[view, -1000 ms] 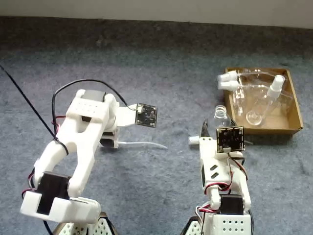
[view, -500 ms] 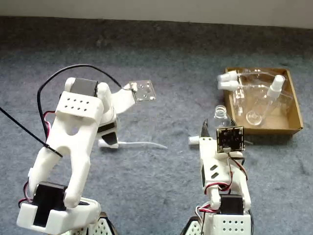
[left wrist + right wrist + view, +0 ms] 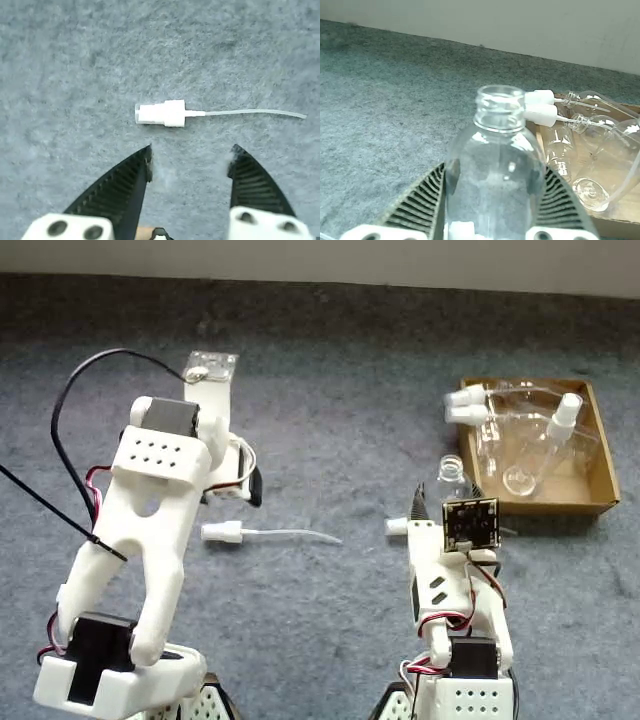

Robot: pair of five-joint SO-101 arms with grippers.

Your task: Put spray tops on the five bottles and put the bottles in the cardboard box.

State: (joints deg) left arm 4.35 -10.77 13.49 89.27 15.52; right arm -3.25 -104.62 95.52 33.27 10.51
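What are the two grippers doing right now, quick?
Left gripper: open, empty, near the spray top.
Right gripper: closed on the bottle without a top.

Small robotics lab set-up: the left arm (image 3: 150, 530) and right arm (image 3: 455, 620), white plastic shells with loose wiring (image 3: 57, 425), stand on a tabletop (image 3: 340, 420) covered in grey carpet, a plain pale wall (image 3: 400, 260) across the frame's top.

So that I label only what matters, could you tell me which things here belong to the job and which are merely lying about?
Job: loose spray top; open bottle, in right gripper; capped bottles; box holding them.
Just there: carpet; wall behind.
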